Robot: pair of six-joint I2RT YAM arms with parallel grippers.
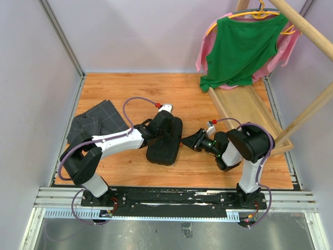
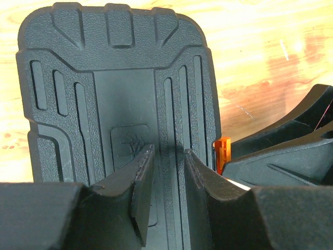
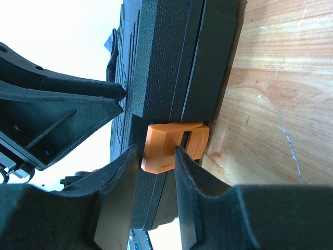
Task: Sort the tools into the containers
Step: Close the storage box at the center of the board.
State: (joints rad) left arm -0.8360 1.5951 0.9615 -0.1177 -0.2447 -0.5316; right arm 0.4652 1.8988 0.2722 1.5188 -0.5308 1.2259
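The container, a black plastic tool case (image 1: pixel 165 143), lies closed on the wooden table with its ribbed lid (image 2: pixel 119 78) facing up. My left gripper (image 2: pixel 169 151) hovers right over the lid, open, with only the lid showing between its fingers. My right gripper (image 3: pixel 156 148) is at the case's right side, open. Its fingers straddle the free end of the orange latch (image 3: pixel 166 140); one fingertip (image 3: pixel 182 156) lies against it and the other stands slightly apart. The latch (image 2: pixel 222 151) also peeks out at the case's edge in the left wrist view. No tools are in view.
A dark grey folded cloth (image 1: pixel 96 122) lies at the left. A long wooden tray (image 1: pixel 250 107) slopes at the back right under a green garment (image 1: pixel 242 47) on a hanger. Wooden poles (image 1: pixel 307 112) cross the right side. The right gripper's body (image 2: pixel 291 151) sits close beside the left one.
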